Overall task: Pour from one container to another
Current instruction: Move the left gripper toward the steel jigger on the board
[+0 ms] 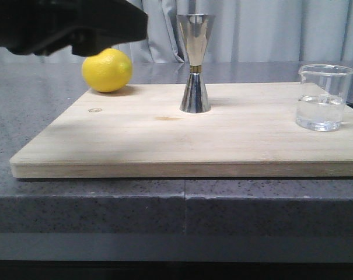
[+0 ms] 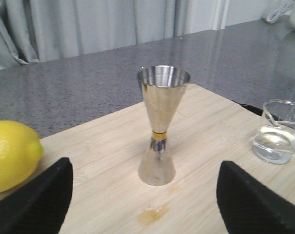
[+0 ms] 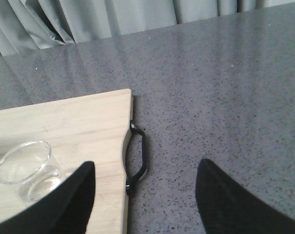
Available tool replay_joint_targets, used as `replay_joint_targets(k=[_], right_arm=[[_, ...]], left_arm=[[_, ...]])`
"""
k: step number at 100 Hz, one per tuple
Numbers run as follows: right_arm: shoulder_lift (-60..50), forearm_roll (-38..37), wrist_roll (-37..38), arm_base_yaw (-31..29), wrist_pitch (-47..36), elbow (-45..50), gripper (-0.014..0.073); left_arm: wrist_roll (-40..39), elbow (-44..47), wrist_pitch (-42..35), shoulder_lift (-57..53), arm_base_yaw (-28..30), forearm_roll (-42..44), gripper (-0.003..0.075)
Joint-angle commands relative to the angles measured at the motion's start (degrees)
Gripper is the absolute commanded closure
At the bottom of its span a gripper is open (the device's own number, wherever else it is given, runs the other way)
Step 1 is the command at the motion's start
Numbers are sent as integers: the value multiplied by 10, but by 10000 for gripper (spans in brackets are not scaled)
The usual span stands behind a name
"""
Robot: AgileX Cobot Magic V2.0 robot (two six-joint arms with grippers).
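Observation:
The clear glass beaker [image 1: 323, 97], holding a little clear liquid, stands at the right end of the wooden board [image 1: 135, 146]. The steel jigger [image 1: 195, 63] with its gold waist band stands upright mid-board. My left gripper [image 2: 145, 195] is open, hovering short of the jigger [image 2: 160, 122] with nothing between its fingers; its arm shows dark at the front view's upper left [image 1: 65, 23]. My right gripper [image 3: 145, 195] is open over the board's right edge, with the beaker [image 3: 28, 168] just outside one finger. The right gripper does not show in the front view.
A yellow lemon [image 1: 107, 70] lies at the board's back left, beside my left gripper in the wrist view [image 2: 13, 153]. A black handle [image 3: 137, 158] is fixed to the board's right edge. Grey speckled countertop [image 3: 225, 97] surrounds the board; curtains hang behind.

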Motion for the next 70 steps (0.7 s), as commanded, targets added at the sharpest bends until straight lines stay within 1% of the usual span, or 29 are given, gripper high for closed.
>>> replay_joint_targets(k=[1, 10, 20, 29, 42, 51, 57, 70], right_arm=[[7, 4, 0, 8, -55, -7, 186], [7, 4, 0, 26, -64, 5, 185], [7, -3, 0, 54, -67, 14, 185], [7, -22, -1, 92, -67, 16, 185], [12, -45, -1, 153, -67, 17, 186], [31, -53, -1, 190, -67, 17, 186], [50, -67, -1, 207, -71, 17, 185], [102, -75, -1, 230, -105, 17, 185]], left_arm=[[-67, -19, -93, 19, -2, 63, 158], [-112, -21, -128, 53, 0, 97, 158], [-161, -27, -158, 83, 19, 153, 158], [-208, -35, -183, 100, 41, 208, 158], [-237, -54, -187, 102, 72, 243, 158], [-275, -70, -187, 103, 96, 294, 158], [-299, -80, -188, 107, 108, 332, 158], [-325, -101, -198, 124, 122, 368, 158]])
